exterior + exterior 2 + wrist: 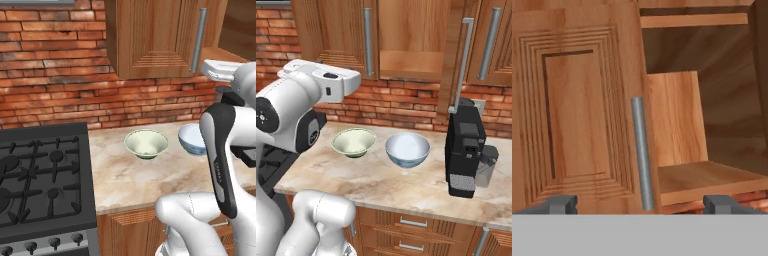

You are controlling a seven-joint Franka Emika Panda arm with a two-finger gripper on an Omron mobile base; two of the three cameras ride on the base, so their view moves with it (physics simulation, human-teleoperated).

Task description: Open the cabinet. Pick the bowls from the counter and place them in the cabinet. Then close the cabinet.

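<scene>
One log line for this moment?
cabinet: right door open, left shut | bowls: on counter | gripper: open, empty

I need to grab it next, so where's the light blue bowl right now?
The light blue bowl sits on the counter, between the pale green bowl on its left and the black coffee machine, below the open cabinet.

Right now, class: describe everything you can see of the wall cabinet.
The cabinet is brown wood, hung on the brick wall above the counter. It has two panelled doors with long grey bar handles. The left door is shut; the right door is swung open, baring a wooden shelf with nothing on it.
</scene>
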